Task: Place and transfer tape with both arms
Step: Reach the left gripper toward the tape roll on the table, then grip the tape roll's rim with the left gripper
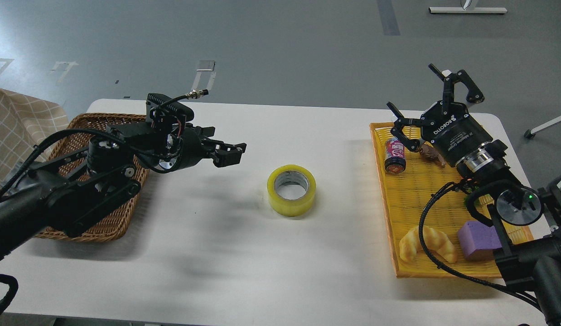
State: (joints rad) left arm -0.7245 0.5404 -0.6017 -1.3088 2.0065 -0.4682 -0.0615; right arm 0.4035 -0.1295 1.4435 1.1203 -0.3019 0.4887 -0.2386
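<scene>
The tape (291,189), a yellow translucent roll with a grey-white core, lies flat on the white table (262,262) near its middle. My left gripper (230,153) hangs low over the table, left of the tape and a short way from it, pointing right toward it. Its fingers stand wide apart and hold nothing. My right gripper (431,108) is raised over the far end of the yellow tray (412,199), with its fingers spread wide and empty. It is well to the right of the tape.
A brown wicker basket (103,222) sits at the left, under my left arm. The yellow tray holds a small can (395,156), a brown item (428,153), a croissant (425,244) and a purple block (477,240). A checked cloth (17,122) is at the far left.
</scene>
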